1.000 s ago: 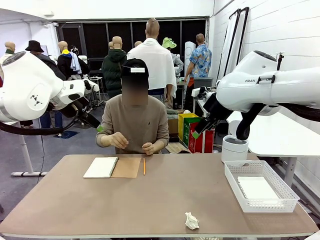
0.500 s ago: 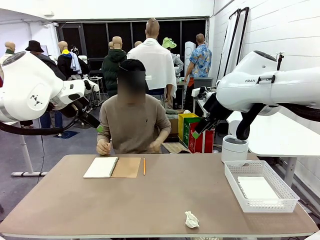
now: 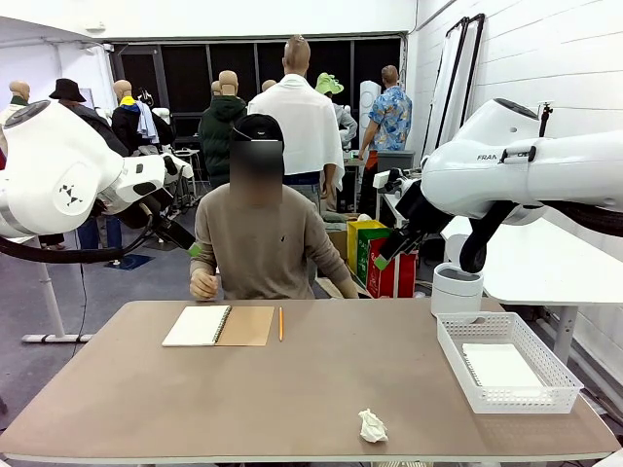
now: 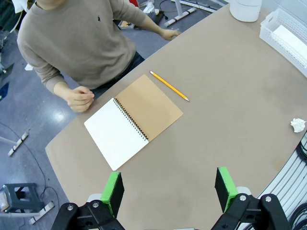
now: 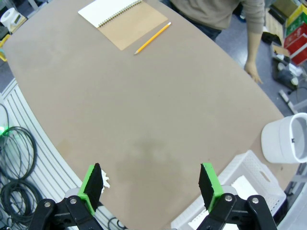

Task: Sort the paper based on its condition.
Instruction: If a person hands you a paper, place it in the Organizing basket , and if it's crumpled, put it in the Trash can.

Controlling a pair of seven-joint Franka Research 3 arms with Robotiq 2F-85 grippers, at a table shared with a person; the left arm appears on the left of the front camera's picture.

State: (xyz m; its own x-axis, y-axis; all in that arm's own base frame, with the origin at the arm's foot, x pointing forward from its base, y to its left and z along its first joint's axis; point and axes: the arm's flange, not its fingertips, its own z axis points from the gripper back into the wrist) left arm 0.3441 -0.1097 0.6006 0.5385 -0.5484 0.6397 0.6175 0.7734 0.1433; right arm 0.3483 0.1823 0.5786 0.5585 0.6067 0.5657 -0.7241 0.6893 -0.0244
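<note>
A crumpled ball of paper (image 3: 372,427) lies near the table's front edge, also in the left wrist view (image 4: 298,125) and half behind a finger in the right wrist view (image 5: 105,182). A flat white sheet (image 3: 501,368) rests in the white basket (image 3: 455,358) at the right. My left gripper (image 4: 169,184) hangs open high above the table, over the spot in front of the open notebook (image 4: 132,120). High over the table's right half, my right gripper (image 5: 150,184) is open too. Neither holds anything.
An open spiral notebook (image 3: 216,326) and a yellow pencil (image 3: 280,323) lie at the far side before the seated person. One fist (image 3: 202,284) rests at the far edge; the other hand (image 5: 253,72) hangs off the table. A white round bin (image 3: 456,289) stands beyond the basket.
The person has drawn both hands back from the notebook: one fist now sits at the table's far edge, the other arm has dropped beside the table. Neither arm of mine has moved.
</note>
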